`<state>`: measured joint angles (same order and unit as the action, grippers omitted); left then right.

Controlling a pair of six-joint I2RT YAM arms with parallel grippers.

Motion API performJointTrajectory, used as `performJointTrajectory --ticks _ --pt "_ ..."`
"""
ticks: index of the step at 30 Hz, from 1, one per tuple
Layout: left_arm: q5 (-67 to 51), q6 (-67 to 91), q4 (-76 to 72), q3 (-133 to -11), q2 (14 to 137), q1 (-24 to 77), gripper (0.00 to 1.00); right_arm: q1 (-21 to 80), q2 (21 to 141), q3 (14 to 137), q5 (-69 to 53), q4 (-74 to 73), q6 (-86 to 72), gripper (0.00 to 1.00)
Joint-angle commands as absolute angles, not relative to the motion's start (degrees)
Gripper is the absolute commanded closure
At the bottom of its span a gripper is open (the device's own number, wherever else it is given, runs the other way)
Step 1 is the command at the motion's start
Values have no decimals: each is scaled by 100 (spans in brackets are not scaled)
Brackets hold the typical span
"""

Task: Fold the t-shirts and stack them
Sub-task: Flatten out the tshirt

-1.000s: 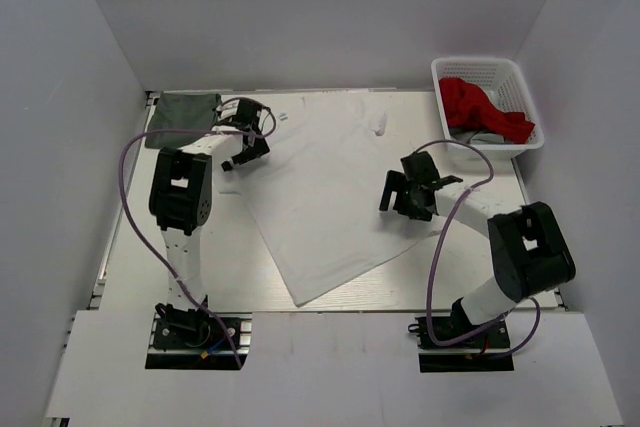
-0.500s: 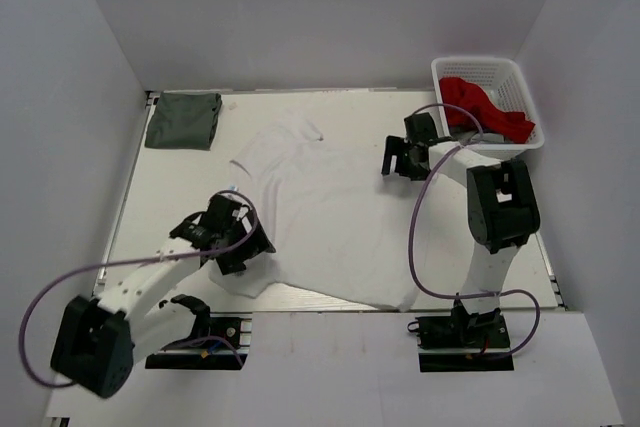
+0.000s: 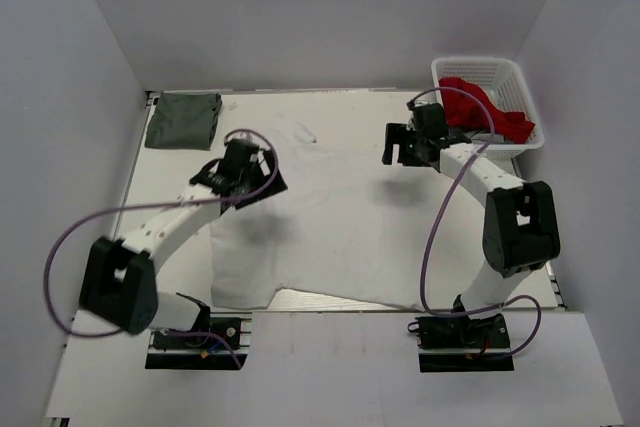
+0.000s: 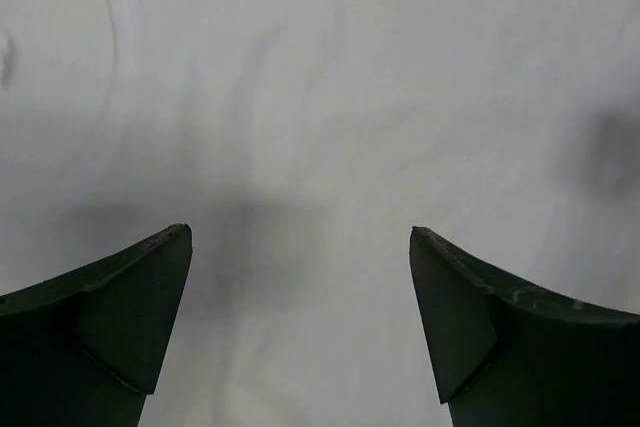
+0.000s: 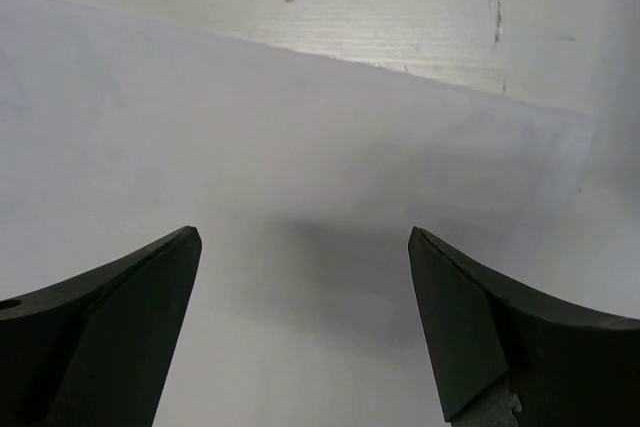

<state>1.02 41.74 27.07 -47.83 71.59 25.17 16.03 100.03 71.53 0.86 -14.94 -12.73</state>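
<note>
Since half a second ago the left arm has swung from the near left part of the white t-shirt toward the far left part, and the cloth now lies flatter and squarer than it did.

Task items:
- The white t-shirt is spread open across the middle of the worktop. Its lower hem reaches the near edge, and its upper part lies close to the far edge.
- The dark grey-green t-shirt lies folded in the far left corner, apart from the white one.

Grippers:
- The left gripper stands over the white t-shirt's far left portion. In the left wrist view its fingers are spread wide with nothing between them, and gently creased white cloth fills the view beneath.
- The right gripper stands over the shirt's far right edge. In the right wrist view the jaws are likewise spread and hold nothing. Smooth white cloth lies below them, its straight edge runs across the view, and bare worktop shows beyond it.
- Neither gripper touches the cloth.

Surroundings:
- A white slatted basket sits in the far right corner, just beyond the right gripper.
- It holds a crumpled red cloth.
</note>
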Motion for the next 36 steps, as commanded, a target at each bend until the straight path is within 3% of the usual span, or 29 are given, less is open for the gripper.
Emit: performJointTrajectory --ticks 1,7,19,29,36 --pt "1439 3779 2777 -5998 8197 2435 0 1608 9616 6602 334 -1758 -1625 10" --pt "2013 3727 2628 -7064 10016 2136 0 1556 9702 6152 509 -1537 -1810 10" --pt "1979 3516 2689 -8630 12056 1565 0 1354 11890 8110 580 -2145 -1961 10" --pt "1424 3358 2550 -9701 12735 1099 0 1274 13262 10623 273 -2109 -1241 10" --pt "1037 2813 2811 -10424 12236 1046 0 1318 12307 10688 62 -1942 -967 10"
